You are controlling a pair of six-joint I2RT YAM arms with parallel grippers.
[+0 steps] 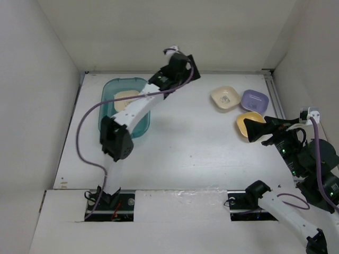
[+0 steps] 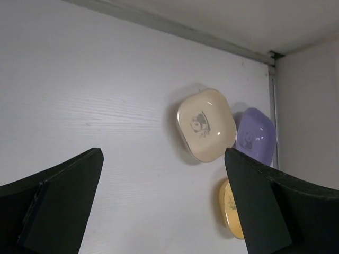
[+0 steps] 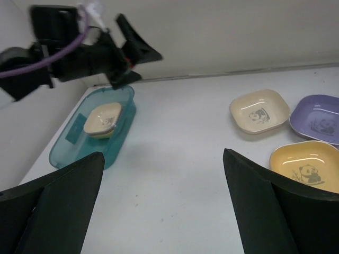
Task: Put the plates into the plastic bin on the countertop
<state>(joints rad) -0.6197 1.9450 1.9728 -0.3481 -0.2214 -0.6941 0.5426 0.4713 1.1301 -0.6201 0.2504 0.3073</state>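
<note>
The teal plastic bin sits at the back left of the white countertop and holds a stack of plates with a cream one on top. My left gripper hangs open and empty, high up to the right of the bin. On the right lie three plates: cream, lavender and yellow. My right gripper is open and empty over the yellow plate's near edge. The left wrist view shows the cream, lavender and yellow plates beyond the gripper.
White walls close in the countertop on the left, back and right. The left arm's purple cable loops down the left side past the bin. The right wrist view shows the bin, its plate stack and the left gripper above it.
</note>
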